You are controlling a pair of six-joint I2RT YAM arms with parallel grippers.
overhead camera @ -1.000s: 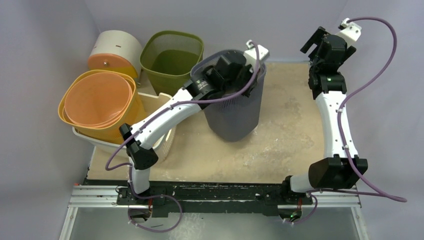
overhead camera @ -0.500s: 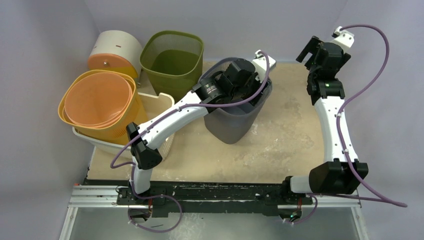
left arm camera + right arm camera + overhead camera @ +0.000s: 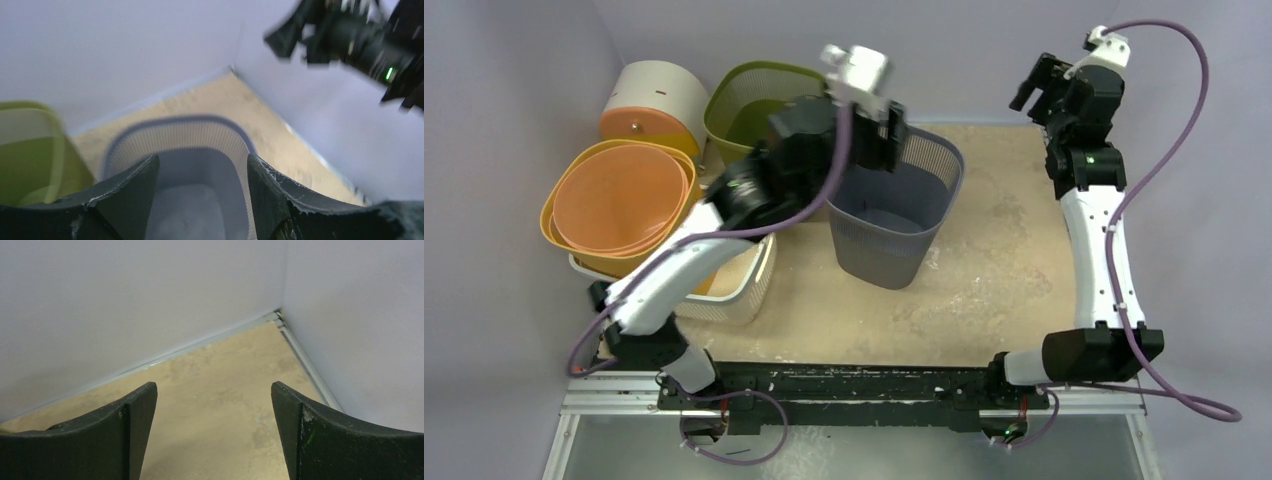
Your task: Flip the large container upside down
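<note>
The large container (image 3: 894,215) is a grey ribbed bin standing upright at the table's middle, mouth up and empty. My left gripper (image 3: 886,140) hovers above its far-left rim, open and holding nothing. In the left wrist view the container (image 3: 200,137) lies below and between the spread fingers of the left gripper (image 3: 202,159), apart from them. My right gripper (image 3: 1035,85) is raised at the far right corner, well away from the container. The right wrist view shows the right gripper (image 3: 212,390) open, with only bare table under it.
A green mesh bin (image 3: 764,110) stands just left of the container at the back. Stacked orange buckets (image 3: 619,200), a white basket (image 3: 746,280) and a beige drum (image 3: 654,95) crowd the left side. Walls close the back and right edges.
My left gripper has opened, let go of the container's rim and risen out of it toward the left. The container now rests upright on the table. The right arm barely shifted.
</note>
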